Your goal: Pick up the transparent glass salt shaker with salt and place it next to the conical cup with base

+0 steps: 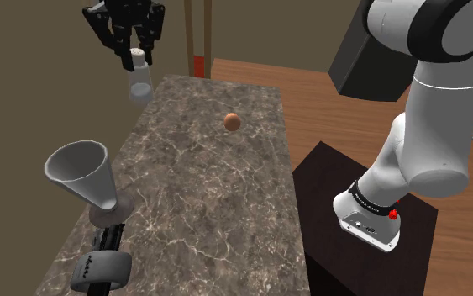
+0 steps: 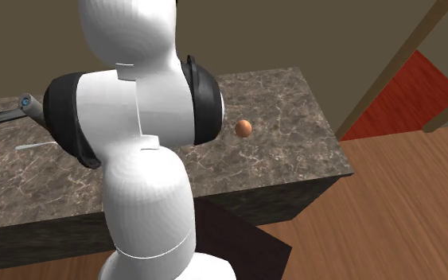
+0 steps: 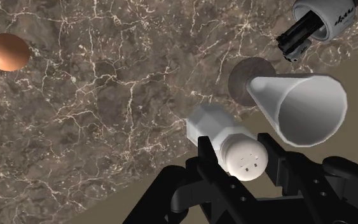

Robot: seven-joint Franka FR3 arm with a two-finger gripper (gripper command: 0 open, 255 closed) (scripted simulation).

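Jaws are pinched on the salt shaker (image 1: 140, 80), one black finger at each side of its cap, so I read the gripper (image 1: 136, 52) as clamped around it. In the shoulder view I see it hanging clear of the marble counter (image 1: 226, 210), well beyond the conical cup (image 1: 81, 172) toward the far end. Its body is a pale, faintly see-through grey under a white cap. I count one shaker, one cup on its round grey base (image 1: 108, 210), one brown ball (image 1: 233, 121) well apart from the cup toward the shoulder view's right, and one grey-and-black tool (image 1: 100, 267) just nearer than the cup. In the second exterior view the white arm (image 2: 146, 159) blocks much of the counter (image 2: 294, 99), and I make out the one brown ball (image 2: 243, 127). In the wrist view the gripper (image 3: 244, 162) clasps the shaker (image 3: 210, 127), which has a faceted body and a domed cap with small holes. It appears alongside the cup (image 3: 298, 108), with the base (image 3: 246, 79) and tool (image 3: 317, 22) beyond the cup and the ball (image 3: 7, 52) far off.
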